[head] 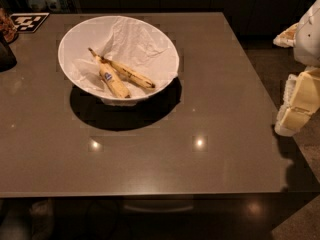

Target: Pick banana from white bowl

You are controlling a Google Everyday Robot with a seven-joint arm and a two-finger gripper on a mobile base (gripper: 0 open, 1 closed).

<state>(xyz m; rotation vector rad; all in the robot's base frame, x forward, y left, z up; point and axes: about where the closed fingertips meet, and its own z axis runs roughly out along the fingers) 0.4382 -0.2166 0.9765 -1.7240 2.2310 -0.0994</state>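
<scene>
Tabletop (215,154), dark and glossy, fills the foreground, with two spots of reflected light on it left of the gripper (294,111). The pale, cream-coloured gripper hangs just off the table's right edge, above the floor. It is wide open. Well apart from it, to its left and a little farther back, stands the white bowl (167,54), lined with crumpled white paper (135,36). The banana (127,73), long, slim and brown-speckled, lies inside on the lining, its dark tip pointing toward the gripper's side. A shorter banana with a blue sticker (115,84) lies touching it on the side away from the gripper. Farthest from the gripper, at the table's back left corner, sits a black-and-white patterned card (29,21).
</scene>
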